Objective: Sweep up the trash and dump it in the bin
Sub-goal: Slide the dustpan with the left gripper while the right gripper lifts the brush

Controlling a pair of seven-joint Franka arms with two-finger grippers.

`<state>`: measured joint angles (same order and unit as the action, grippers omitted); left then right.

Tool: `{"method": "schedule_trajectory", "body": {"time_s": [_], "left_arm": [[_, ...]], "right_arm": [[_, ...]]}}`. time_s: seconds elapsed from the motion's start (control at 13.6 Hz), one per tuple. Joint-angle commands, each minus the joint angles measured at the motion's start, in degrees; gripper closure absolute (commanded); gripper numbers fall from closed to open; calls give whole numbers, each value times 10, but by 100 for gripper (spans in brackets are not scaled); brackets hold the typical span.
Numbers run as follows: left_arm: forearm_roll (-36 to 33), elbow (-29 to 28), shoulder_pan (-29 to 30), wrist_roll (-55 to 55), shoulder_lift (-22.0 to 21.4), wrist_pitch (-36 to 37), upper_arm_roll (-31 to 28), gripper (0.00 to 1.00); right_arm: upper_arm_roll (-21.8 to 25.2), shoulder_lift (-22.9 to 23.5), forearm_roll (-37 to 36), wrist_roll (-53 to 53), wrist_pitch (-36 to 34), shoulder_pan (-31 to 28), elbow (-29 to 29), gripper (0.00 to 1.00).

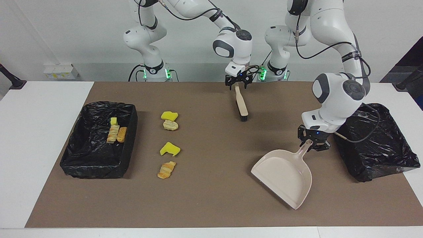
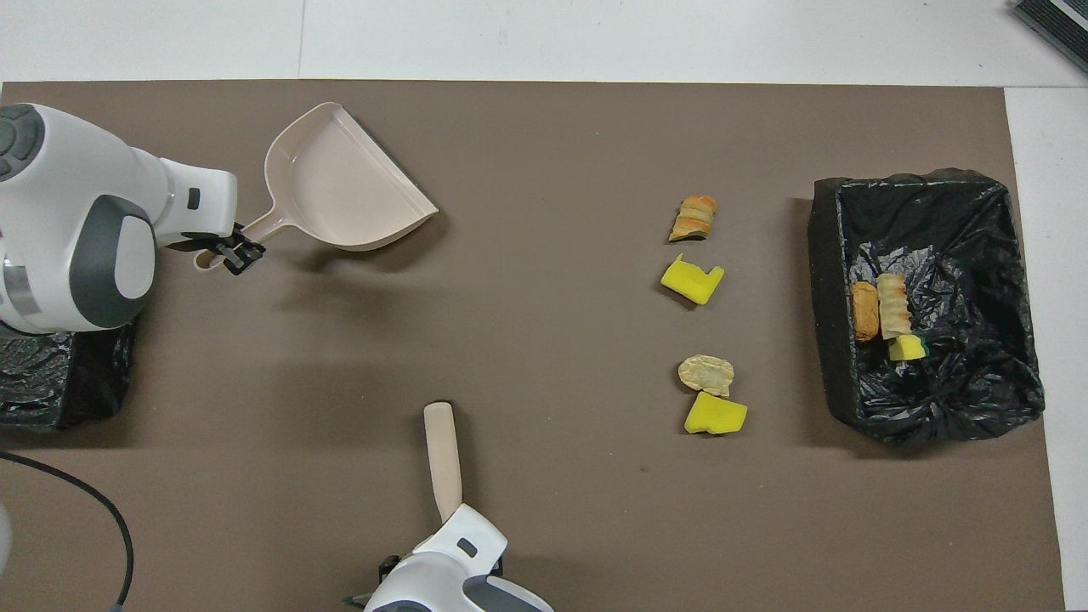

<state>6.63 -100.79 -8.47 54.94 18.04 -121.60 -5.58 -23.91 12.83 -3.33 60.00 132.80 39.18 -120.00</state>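
Several scraps of trash lie in a row on the brown mat: a yellow piece (image 1: 169, 115) (image 2: 716, 416), a tan lump (image 1: 171, 125) (image 2: 705, 374), another yellow piece (image 1: 170, 149) (image 2: 691, 280) and an orange lump (image 1: 166, 169) (image 2: 694, 218). Three more scraps (image 1: 115, 132) (image 2: 884, 314) lie in the black-lined bin (image 1: 92, 170) (image 2: 824, 297) at the right arm's end. My left gripper (image 1: 312, 142) (image 2: 225, 251) is shut on the handle of the beige dustpan (image 1: 284, 173) (image 2: 340, 183), beside the second bin (image 1: 373, 142). My right gripper (image 1: 238, 84) is at the handle end of the beige brush (image 1: 242, 104) (image 2: 444, 459).
The brush lies on the mat close to the robots, near the middle. The brown mat (image 1: 205, 205) covers most of the white table. The bin at the left arm's end is partly hidden under the left arm in the overhead view.
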Motion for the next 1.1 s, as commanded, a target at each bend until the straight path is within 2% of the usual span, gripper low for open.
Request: {"method": "schedule_trajectory", "body": {"time_s": [0.0, 0.15, 0.37, 0.59, 0.81, 1.03], "left_arm": [[18, -9, 7, 166, -11, 8, -26, 100], [26, -10, 19, 237, -12, 28, -32, 100], [26, -14, 14, 247, -23, 81, -33, 100], [25, -14, 8, 247, -24, 86, -34, 100], [27, -13, 11, 308, -25, 84, -35, 100], [28, -7, 9, 320, -20, 80, -34, 100]], "right_arm": [[4, -5, -7, 24, 11, 2, -2, 19], [4, -12, -7, 26, 9, -1, -1, 29], [5, -16, -7, 28, 9, -2, -1, 66], [5, -29, -7, 30, 7, -9, -1, 100], [8, -49, -7, 31, -16, -25, -2, 100], [7, -113, -8, 9, -88, -98, -9, 100]]}}
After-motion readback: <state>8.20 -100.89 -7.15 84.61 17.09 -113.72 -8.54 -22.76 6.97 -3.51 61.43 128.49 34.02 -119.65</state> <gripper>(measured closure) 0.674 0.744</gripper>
